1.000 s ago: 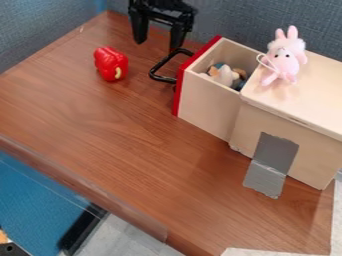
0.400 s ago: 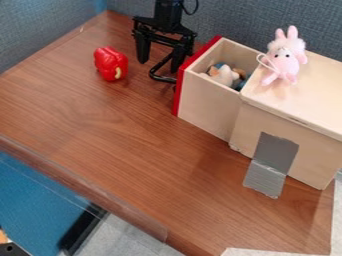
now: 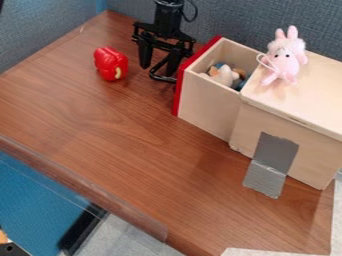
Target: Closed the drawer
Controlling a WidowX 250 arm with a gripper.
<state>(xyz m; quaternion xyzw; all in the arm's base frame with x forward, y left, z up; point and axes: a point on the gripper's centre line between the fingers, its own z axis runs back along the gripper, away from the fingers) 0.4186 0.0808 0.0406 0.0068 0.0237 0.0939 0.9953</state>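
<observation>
A black two-finger gripper (image 3: 157, 72) hangs over the far side of a brown wood-grain table (image 3: 100, 115), fingers parted, with a blue-gray fabric partition (image 3: 230, 22) rising behind it. From the gripper, the tabletop runs broadly toward the camera, down to a long slanting near edge; the far edge lies close behind. Just to the gripper's right in the frame, a pale wooden drawer with a red front (image 3: 207, 102) stands pulled out of its pale wooden cabinet (image 3: 307, 150), the black bar handle (image 3: 155, 76) right at the fingertips; whether they touch, one cannot tell. Small toys (image 3: 224, 75) sit inside the drawer. A shiny red toy pepper (image 3: 111, 64) rests left of the gripper, while a pink plush bunny (image 3: 286, 61) tops the cabinet, farther right.
</observation>
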